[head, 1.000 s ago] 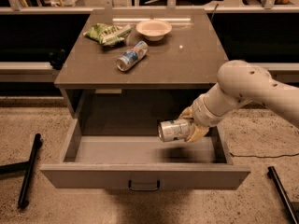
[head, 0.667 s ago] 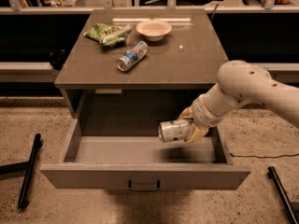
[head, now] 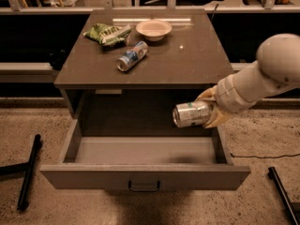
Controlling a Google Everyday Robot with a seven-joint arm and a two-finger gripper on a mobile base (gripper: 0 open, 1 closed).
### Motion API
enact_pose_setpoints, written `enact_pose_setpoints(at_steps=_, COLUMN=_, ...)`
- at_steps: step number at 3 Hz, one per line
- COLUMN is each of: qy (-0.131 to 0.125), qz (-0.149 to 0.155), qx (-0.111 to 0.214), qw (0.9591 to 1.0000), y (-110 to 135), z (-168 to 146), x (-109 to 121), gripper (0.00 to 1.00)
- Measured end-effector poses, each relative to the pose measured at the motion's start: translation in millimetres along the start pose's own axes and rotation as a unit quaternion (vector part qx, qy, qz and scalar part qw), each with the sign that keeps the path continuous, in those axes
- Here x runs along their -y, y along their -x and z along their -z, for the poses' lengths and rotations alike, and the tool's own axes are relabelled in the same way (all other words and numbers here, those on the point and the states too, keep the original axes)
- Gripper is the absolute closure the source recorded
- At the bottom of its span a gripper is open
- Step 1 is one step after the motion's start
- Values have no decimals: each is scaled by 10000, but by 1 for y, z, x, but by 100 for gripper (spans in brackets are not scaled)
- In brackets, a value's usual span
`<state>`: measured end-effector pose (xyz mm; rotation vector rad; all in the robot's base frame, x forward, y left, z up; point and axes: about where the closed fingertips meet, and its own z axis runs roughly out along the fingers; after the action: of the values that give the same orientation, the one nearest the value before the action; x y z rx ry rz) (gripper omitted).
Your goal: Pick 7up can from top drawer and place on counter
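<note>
The 7up can (head: 191,114), silvery with green marks, is held sideways in my gripper (head: 209,110), which is shut on it. The can hangs above the right side of the open top drawer (head: 140,150), lifted off its floor. The drawer is pulled fully out, its grey front with a small dark handle (head: 144,187) facing me. The counter (head: 187,55) is the grey-brown top just behind and above the can. My white arm comes in from the right.
On the counter lie a blue-and-white can (head: 131,56) on its side, a green chip bag (head: 106,33) and a pale bowl (head: 153,29). Dark bars lie on the floor at left (head: 29,170) and right (head: 282,193).
My gripper has lifted the 7up can upward and slightly right, out of the drawer's interior toward counter height. The arm has risen with it.
</note>
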<state>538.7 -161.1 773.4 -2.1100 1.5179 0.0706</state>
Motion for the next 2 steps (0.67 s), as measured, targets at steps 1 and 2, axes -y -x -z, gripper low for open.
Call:
enact_pose_setpoints(at_steps=1, qy=-464, qz=417, qx=-182, qw=9979, y=17, z=67, x=16, gripper=100)
enact_pose_setpoints(at_steps=2, qy=-587, qz=541, qx=-240, qw=9965, y=22, z=83, x=21, gripper=100)
